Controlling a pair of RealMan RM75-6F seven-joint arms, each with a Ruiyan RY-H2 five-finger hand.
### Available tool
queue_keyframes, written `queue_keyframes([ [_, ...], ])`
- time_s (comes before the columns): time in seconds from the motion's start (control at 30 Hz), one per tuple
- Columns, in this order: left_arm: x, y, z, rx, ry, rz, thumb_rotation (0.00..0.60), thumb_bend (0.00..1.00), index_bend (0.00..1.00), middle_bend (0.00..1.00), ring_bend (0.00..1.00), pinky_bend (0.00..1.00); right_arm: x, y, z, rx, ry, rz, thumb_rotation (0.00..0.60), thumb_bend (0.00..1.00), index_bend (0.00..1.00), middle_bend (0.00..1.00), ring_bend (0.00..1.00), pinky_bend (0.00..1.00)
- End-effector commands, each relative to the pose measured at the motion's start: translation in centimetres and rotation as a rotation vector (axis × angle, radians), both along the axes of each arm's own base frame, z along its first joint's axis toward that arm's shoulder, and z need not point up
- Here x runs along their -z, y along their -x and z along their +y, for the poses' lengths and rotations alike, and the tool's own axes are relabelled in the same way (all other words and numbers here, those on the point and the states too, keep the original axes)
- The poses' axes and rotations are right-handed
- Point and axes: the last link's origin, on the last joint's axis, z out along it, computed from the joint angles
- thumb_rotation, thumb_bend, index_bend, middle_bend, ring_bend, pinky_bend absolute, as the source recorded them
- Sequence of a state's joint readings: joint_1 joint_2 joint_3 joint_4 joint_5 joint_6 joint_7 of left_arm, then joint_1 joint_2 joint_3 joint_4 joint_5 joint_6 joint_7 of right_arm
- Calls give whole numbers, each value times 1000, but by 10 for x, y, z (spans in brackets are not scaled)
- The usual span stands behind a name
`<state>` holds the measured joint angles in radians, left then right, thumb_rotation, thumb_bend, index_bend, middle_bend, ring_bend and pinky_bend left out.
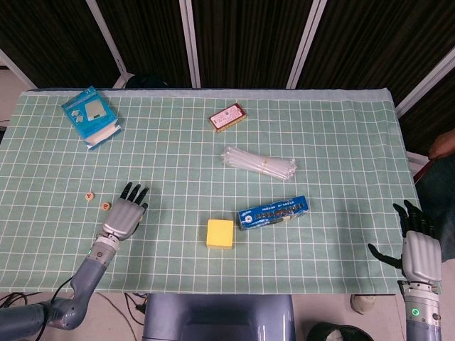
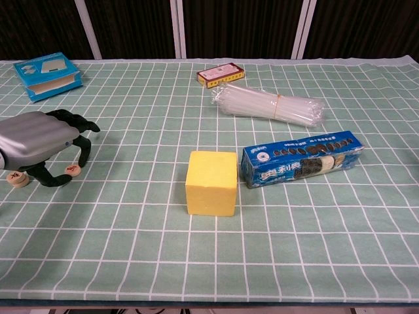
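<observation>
My left hand (image 1: 124, 215) hovers low over the green checked cloth at the near left, fingers spread and arched down, holding a small wooden disc between thumb and finger. Two more small wooden discs lie just left of it: one (image 1: 104, 206) close to its fingers and one (image 1: 89, 196) further out. In the chest view the left hand (image 2: 38, 140) holds the third disc (image 2: 71, 171) in its fingers, with another disc (image 2: 18, 178) under its wrist side. My right hand (image 1: 418, 249) hangs off the table's right edge, fingers apart and empty; the chest view does not show it.
A yellow cube (image 1: 220, 233) and a blue cookie pack (image 1: 273, 212) sit near the middle. Behind them lie a bundle of clear straws (image 1: 259, 163) and a red box (image 1: 228, 117). A blue box (image 1: 90, 116) is at the far left.
</observation>
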<state>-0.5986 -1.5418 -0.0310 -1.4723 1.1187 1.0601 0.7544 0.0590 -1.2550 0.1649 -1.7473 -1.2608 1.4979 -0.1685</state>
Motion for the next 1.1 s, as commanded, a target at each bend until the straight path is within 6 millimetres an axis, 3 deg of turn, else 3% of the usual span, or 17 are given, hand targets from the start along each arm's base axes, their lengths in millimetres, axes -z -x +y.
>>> queue_keyframes([
  [0.03, -3, -3, 0, 11, -9, -7, 600, 344, 501, 79, 0, 0, 0, 0, 0, 0, 0, -1, 600, 267, 118, 51, 2, 0],
  [0.47, -36, -8, -12, 52, -60, -2, 600, 344, 503, 79, 0, 0, 0, 0, 0, 1, 0, -1, 600, 266, 118, 50, 2, 0],
  [0.8, -60, 31, -29, 10, -87, 3, 600, 344, 504, 79, 0, 0, 0, -1, 0, -1, 1, 3, 600, 267, 118, 49, 2, 0],
  [1.1, -64, 53, -34, -18, -84, 7, 600, 344, 504, 79, 0, 0, 0, -1, 1, -1, 2, 4, 600, 266, 118, 49, 2, 0],
])
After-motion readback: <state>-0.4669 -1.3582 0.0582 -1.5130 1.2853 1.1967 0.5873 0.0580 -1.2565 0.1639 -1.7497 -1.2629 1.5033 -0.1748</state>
